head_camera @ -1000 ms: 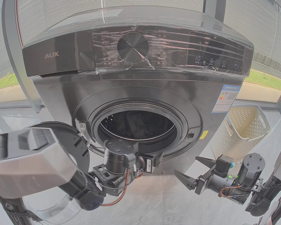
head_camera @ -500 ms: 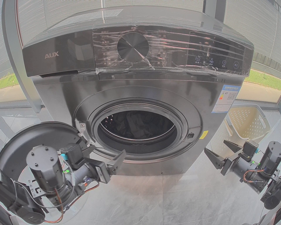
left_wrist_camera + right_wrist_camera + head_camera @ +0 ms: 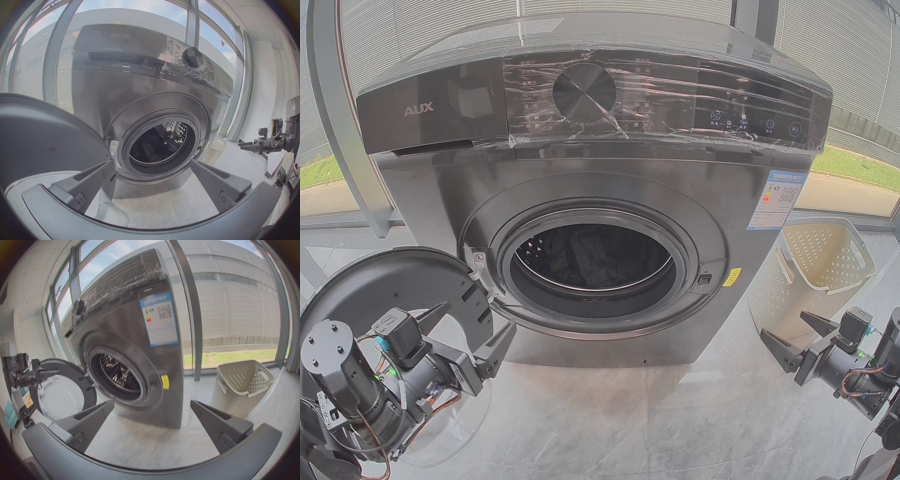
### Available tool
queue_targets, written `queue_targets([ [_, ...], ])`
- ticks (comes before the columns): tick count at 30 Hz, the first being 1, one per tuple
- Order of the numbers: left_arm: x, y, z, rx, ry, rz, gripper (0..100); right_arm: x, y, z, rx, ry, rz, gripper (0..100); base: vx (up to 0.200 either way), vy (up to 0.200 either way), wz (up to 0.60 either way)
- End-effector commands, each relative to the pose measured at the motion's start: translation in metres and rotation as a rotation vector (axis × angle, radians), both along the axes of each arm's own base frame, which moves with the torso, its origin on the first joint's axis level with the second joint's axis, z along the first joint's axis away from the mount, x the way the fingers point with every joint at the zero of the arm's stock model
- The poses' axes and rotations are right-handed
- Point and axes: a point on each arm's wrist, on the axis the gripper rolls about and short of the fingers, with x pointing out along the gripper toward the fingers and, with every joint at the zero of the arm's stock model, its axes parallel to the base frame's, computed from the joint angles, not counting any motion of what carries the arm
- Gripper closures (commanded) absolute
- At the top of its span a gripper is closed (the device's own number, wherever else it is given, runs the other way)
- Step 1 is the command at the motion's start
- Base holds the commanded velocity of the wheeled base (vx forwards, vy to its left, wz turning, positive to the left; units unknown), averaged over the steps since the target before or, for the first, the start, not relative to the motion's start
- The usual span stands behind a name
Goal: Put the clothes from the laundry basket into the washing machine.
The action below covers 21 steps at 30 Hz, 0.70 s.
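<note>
We see dark clothes (image 3: 594, 256) inside the washer (image 3: 612, 181), door (image 3: 381, 281) open, basket (image 3: 769, 300) just to its right. Our left gripper (image 3: 480, 314) hangs by the door, right gripper (image 3: 783, 324) near the basket, both with fingers wide.

Grey floor (image 3: 650, 412), washer (image 3: 600, 175), basket (image 3: 822, 275) beside

The dark grey front-loading washing machine (image 3: 600, 181) has a smooth satin metal shell, its glossy black control panel (image 3: 737, 106) under wrinkled clear film (image 3: 600, 132). The dark clothes (image 3: 594, 253) inside look like soft matt cloth. The cream perforated laundry basket (image 3: 794, 278) is matt plastic; the pale grey floor (image 3: 625, 412) is polished stone.
</note>
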Motion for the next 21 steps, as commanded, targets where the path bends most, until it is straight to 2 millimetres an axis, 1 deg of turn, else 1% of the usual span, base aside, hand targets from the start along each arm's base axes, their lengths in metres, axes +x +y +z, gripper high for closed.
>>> queue_targets([
  [1, -0.013, 0.022, 0.007, -0.022, -0.046, 0.050, 0, -0.024, -0.012, 0.008, 0.006, -0.004, -0.005, 0, -0.200, 0.000, 0.00],
  [3, -0.024, 0.031, 0.004, -0.026, -0.046, 0.054, 0, -0.040, -0.020, 0.009, -0.004, 0.017, -0.014, 0, -0.200, 0.000, 0.00],
  [6, -0.032, 0.042, 0.001, -0.027, -0.049, 0.083, 0, -0.050, -0.026, 0.009, -0.007, 0.022, -0.023, 0, -0.200, 0.000, 0.00],
  [13, -0.046, 0.055, 0.004, -0.042, -0.068, 0.110, 0, -0.064, -0.039, 0.016, 0.011, -0.044, -0.085, 0, -0.200, 0.000, 0.00],
  [15, -0.051, 0.061, 0.003, -0.029, -0.056, 0.126, 0, -0.070, -0.042, 0.017, 0.000, -0.062, -0.103, 0, 0.000, 0.000, 0.00],
  [19, -0.065, 0.071, -0.002, -0.006, -0.015, 0.138, 0, -0.088, -0.052, 0.013, -0.009, -0.068, -0.130, 0, 0.000, 0.000, 0.00],
  [21, -0.071, 0.075, -0.005, 0.002, -0.001, 0.141, 0, -0.097, -0.055, 0.010, -0.017, -0.068, -0.140, 0, -0.200, 0.000, 0.00],
])
